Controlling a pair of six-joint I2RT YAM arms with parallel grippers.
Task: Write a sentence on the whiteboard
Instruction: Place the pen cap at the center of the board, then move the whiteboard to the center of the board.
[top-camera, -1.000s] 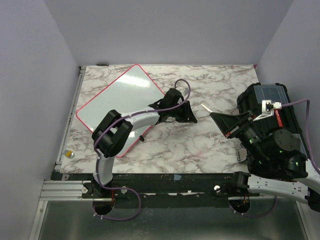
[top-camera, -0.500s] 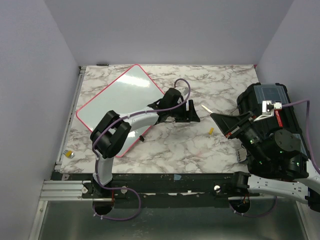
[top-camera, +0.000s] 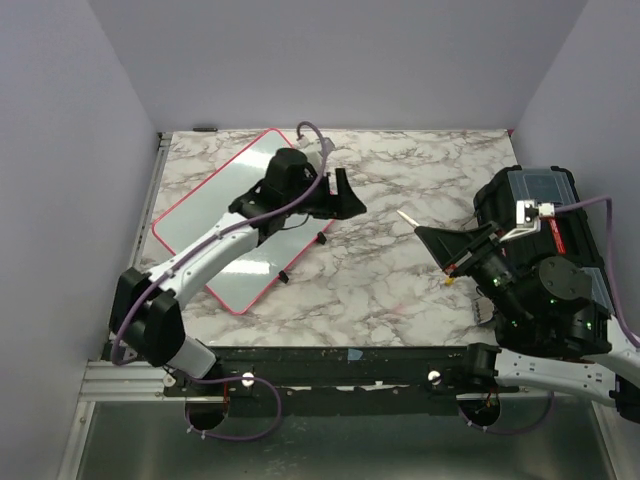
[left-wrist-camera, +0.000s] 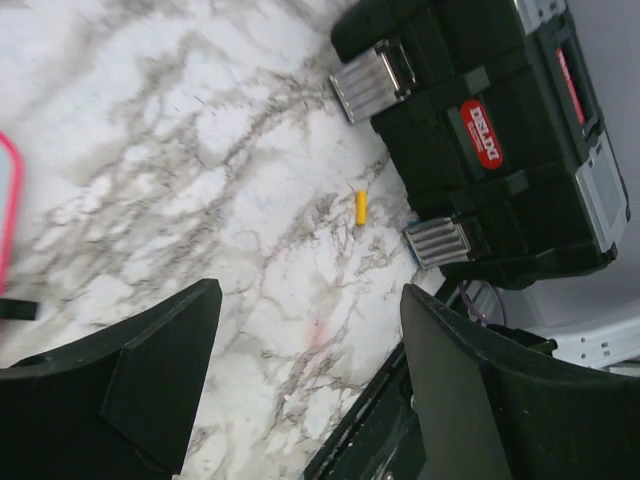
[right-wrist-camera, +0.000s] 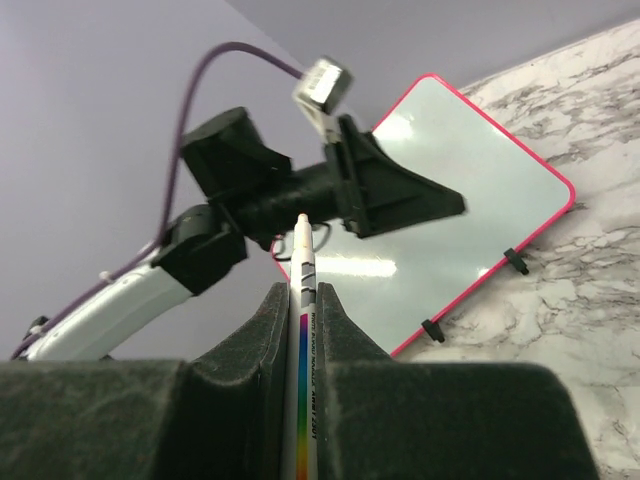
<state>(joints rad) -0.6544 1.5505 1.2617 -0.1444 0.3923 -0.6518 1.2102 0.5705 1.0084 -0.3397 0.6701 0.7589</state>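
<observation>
The whiteboard (top-camera: 212, 205), pale grey with a pink rim, lies at the table's back left; it also fills the background of the right wrist view (right-wrist-camera: 455, 250). No sentence shows on its surface. My left gripper (top-camera: 350, 197) hovers over the board's right corner, open, with nothing between its fingers (left-wrist-camera: 308, 300). My right gripper (top-camera: 438, 240) is at the right, shut on a white marker (right-wrist-camera: 303, 250) with a rainbow stripe. The marker's bare tip (top-camera: 404, 214) points toward the board. A small yellow cap (top-camera: 452, 281) lies on the marble by the right gripper and shows in the left wrist view (left-wrist-camera: 361, 206).
A black toolbox (top-camera: 535, 205) with metal latches (left-wrist-camera: 372, 80) stands at the table's right edge, behind my right arm. Small black feet (top-camera: 284, 275) stick out from the whiteboard's near edge. Lilac walls close in the table on three sides.
My left gripper opened and swung back left from the marker tip to over the board. The yellow cap dropped to the table by the right gripper. The right gripper kept its hold.
</observation>
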